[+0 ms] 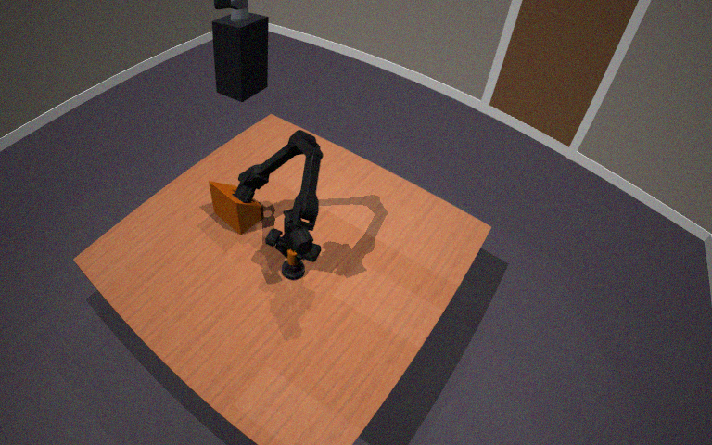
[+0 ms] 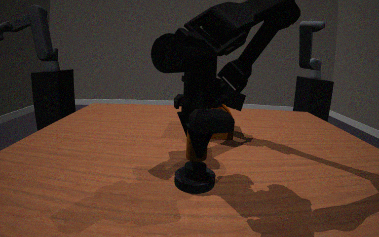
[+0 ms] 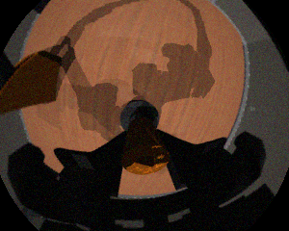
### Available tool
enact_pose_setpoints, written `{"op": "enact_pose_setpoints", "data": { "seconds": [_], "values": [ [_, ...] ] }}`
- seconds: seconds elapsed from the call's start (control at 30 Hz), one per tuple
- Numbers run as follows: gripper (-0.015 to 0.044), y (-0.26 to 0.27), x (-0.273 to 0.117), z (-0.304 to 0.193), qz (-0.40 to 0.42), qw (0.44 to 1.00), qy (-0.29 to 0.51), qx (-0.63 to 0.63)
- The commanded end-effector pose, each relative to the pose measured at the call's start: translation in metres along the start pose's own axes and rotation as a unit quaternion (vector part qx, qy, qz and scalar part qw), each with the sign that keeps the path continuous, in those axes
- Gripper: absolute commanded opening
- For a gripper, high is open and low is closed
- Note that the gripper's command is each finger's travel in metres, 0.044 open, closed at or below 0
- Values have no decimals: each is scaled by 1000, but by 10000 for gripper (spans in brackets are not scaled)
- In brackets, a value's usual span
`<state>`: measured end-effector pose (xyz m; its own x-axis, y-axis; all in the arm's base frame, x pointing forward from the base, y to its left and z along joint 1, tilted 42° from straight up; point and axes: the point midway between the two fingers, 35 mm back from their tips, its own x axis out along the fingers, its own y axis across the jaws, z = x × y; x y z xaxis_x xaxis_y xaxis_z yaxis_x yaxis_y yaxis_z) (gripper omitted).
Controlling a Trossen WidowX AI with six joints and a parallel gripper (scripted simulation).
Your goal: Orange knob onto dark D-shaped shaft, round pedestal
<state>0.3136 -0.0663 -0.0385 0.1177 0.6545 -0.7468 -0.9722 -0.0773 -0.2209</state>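
My gripper point(image 1: 292, 255) point(image 2: 196, 149) point(image 3: 142, 133) points straight down and is shut on the orange knob point(image 1: 292, 257) point(image 2: 189, 149) point(image 3: 144, 152). The knob hangs upright directly over the dark round pedestal point(image 1: 292, 271) point(image 2: 194, 180) point(image 3: 140, 114). The knob's lower end sits at the top of the dark shaft point(image 2: 195, 166), which still shows between knob and pedestal in the exterior view. The shaft's flat side is hidden.
An orange wedge-shaped block point(image 1: 228, 207) point(image 3: 29, 83) holds the arm's base at the back of the wooden table point(image 1: 194, 309) point(image 2: 68, 152). Dark stands point(image 1: 240, 55) point(image 2: 52, 95) with grey arms sit beyond the table.
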Motion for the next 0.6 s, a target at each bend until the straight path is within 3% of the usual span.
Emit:
{"op": "enact_pose_setpoints", "data": {
  "seconds": [0.0,0.4,0.57],
  "values": [
    [0,-1,1,0,-1,1000,0,-4],
    [0,-1,-4,0,-1,1000,0,-4],
    [0,-2,-4,0,-1,998,0,-66]
  ]
}}
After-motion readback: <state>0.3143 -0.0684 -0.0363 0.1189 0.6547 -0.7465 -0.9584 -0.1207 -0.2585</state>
